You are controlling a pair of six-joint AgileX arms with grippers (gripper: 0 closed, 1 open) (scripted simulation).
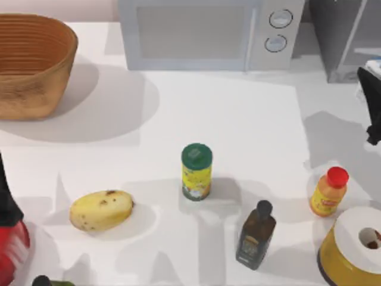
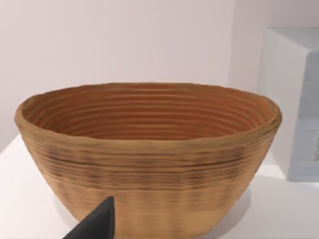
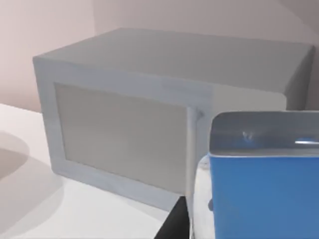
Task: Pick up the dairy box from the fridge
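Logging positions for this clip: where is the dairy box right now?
The dairy box sits close before the right wrist camera, near the microwave; the top view shows it at the table's far right edge beside the fridge.

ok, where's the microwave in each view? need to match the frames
Top view: microwave at the table's back edge, centre, two knobs toward the right.
Left wrist view: its plain side wall, just past the wicker basket.
Right wrist view: door panel facing the camera, behind the blue dairy box.
Shared landmark: the white table it stands on.
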